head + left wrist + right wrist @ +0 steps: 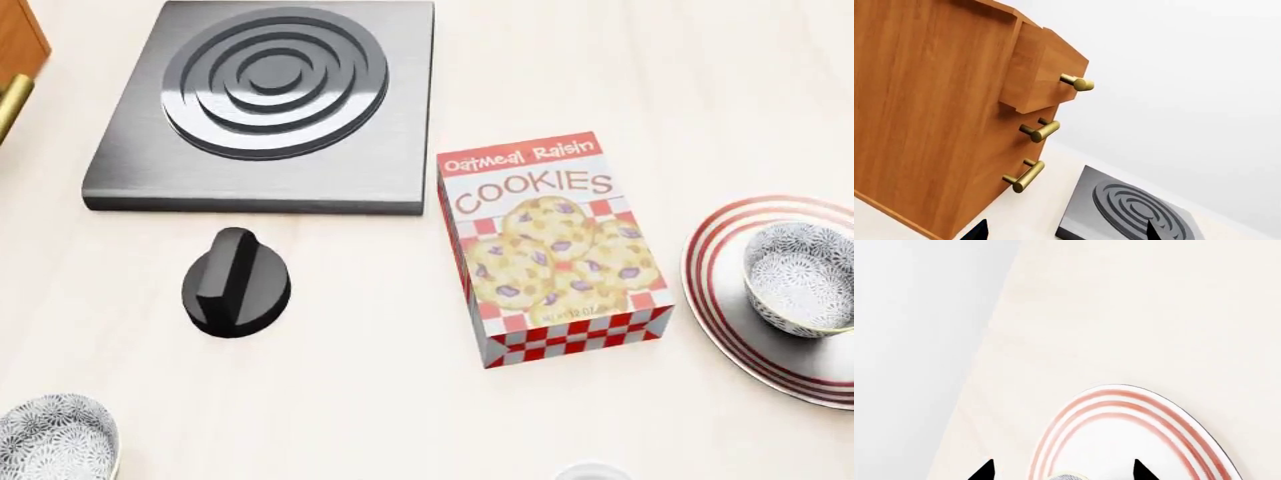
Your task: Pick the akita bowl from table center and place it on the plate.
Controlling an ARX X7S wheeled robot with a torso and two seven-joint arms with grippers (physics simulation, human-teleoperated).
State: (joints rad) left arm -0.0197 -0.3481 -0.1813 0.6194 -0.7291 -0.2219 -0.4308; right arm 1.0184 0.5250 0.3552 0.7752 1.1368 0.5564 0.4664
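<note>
Both of my end effectors show only dark fingertips, spread apart and empty: right end effector [1062,471] over the red-ringed white plate [1147,440] near the pale table [400,400] edge. My head view shows the grey-black floral akita bowl [798,277] sitting on the plate; my left end effector [1064,231] faces a wooden drawer cabinet [934,110].

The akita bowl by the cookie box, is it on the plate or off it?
On it. In the head view the akita bowl sits upright inside the red rings of the plate, with no gripper touching it.
</note>
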